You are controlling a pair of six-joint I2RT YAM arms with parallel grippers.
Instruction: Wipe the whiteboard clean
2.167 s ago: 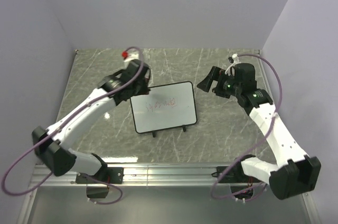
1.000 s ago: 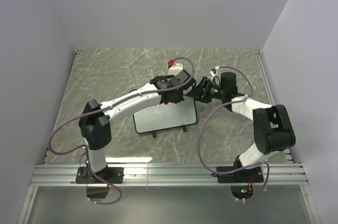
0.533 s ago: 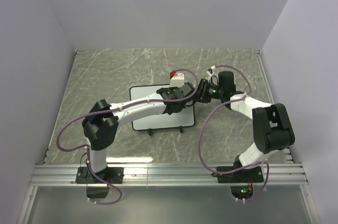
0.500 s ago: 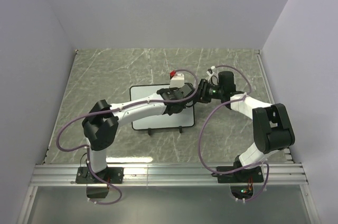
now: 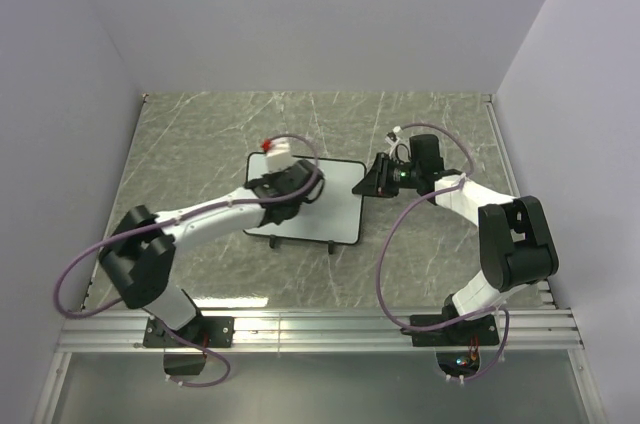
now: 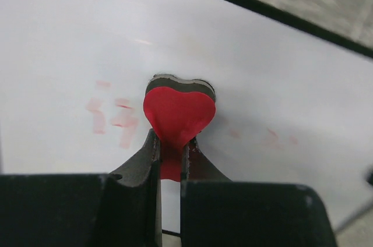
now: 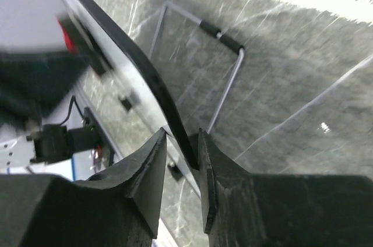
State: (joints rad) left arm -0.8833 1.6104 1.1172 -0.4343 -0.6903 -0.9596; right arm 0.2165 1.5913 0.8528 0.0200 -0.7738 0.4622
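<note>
- The whiteboard (image 5: 338, 206) is seen mid-desk (image 5: 190, 134), betw. the two arms, w/ its small feet toward the near side.
- Its right edge is pinched by the right claw (image 7: 182, 142), which is clenched on the thin black frame. The board is thus judged to be steadied for wiping.
- A red heart-shaped eraser (image 6: 178, 116) is grasped tight in the left claw (image 6: 169, 142), and its dark pad is pressed against the white face, approx. mid-board.
- Done so far: most of the surface in the left wrist view is shown clean and white. No dark writing can be made out there.
- Left to do: faint red smudges (image 6: 111, 116) are seen just left of the eraser, and v. pale pink traces (image 6: 271, 136) to its right.
- The part of the board under the left arm is hidden in the top view, so its state can't be told.
- Progress is judged well along but not finished. More passes over the smudges are probably needed.
</note>
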